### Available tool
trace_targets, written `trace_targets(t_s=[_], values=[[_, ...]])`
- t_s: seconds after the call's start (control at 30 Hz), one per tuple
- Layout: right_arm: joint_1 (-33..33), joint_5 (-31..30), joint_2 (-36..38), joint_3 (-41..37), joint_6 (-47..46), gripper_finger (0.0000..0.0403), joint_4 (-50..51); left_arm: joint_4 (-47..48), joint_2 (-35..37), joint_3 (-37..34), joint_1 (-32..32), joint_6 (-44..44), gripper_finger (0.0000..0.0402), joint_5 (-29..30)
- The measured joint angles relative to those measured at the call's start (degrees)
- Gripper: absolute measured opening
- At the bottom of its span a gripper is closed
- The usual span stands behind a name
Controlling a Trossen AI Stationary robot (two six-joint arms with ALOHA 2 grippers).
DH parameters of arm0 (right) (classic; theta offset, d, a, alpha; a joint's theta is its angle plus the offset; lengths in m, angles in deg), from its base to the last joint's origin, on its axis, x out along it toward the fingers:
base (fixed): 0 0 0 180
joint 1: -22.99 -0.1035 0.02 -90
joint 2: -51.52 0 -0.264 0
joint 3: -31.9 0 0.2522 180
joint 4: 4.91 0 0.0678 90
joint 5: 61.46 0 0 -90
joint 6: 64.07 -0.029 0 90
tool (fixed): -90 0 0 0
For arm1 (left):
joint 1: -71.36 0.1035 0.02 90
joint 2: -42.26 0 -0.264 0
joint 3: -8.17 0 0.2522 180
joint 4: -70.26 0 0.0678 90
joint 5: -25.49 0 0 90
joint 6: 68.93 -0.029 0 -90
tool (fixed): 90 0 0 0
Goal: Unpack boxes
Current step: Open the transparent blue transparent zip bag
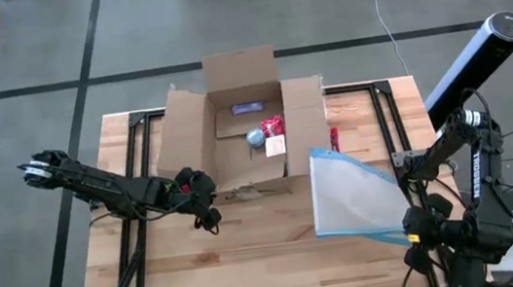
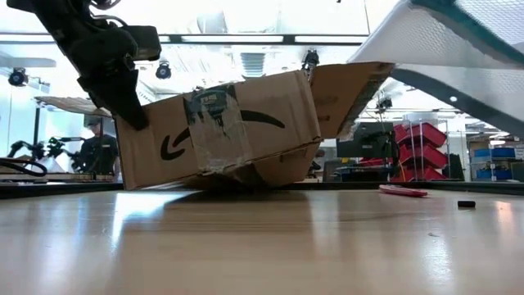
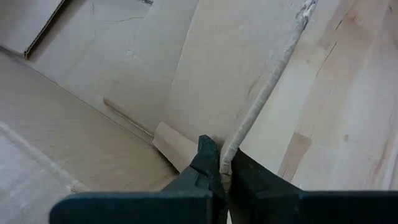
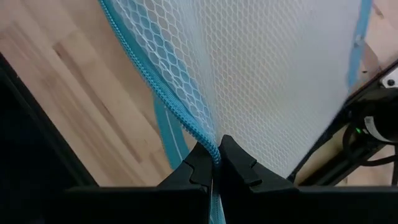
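The brown cardboard box stands open at the table's middle, flaps spread, with small items inside. In the low view the box looks tilted, its taped near wall facing the camera and its lower edge on the table. My left gripper is at the box's near left corner, shut on cardboard. My right gripper, near the table's right front, is shut on a clear mesh pouch with a blue edge, which is held up above the table. My left gripper pinches a thin cardboard edge of the box between its two fingers, at the near left corner. The fingers lie in line with that edge. The box's lower edge stays on the table. My right gripper pinches the pouch's blue zipper edge between its two fingers. The pouch is lifted clear of the table and reaches from the fingers toward the box, its mesh spread flat.
A small red tool lies on the table just right of the box, also seen in the low view. A small dark bit lies farther right. Bare wood shows at the table's near side.
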Motion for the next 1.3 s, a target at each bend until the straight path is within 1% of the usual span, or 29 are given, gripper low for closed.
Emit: trace_targets(t_s=[0.27,0.43,0.7,1.07,1.3], values=[[-1.45,1.02,-2.54,3.20,0.66,0.0000,-1.54,0.01,0.00,-0.02,0.00,0.03,0.0000,-0.32],[-2.11,0.25,-3.72,4.70,1.46,0.0000,-2.03,-0.03,0.00,-0.04,0.00,0.03,0.0000,-0.32],[-2.09,-0.05,-4.58,4.74,3.06,0.0000,-5.81,-0.33,0.00,-0.09,0.00,0.03,0.0000,-0.34],[-2.07,-0.03,-4.58,4.73,3.50,0.0000,-7.88,-0.43,0.00,-0.09,0.00,-0.03,0.0000,-0.37],[-3.28,0.54,-4.58,2.81,0.24,0.0000,-7.82,-0.46,0.00,-0.09,0.00,-0.19,0.0000,-0.37]])
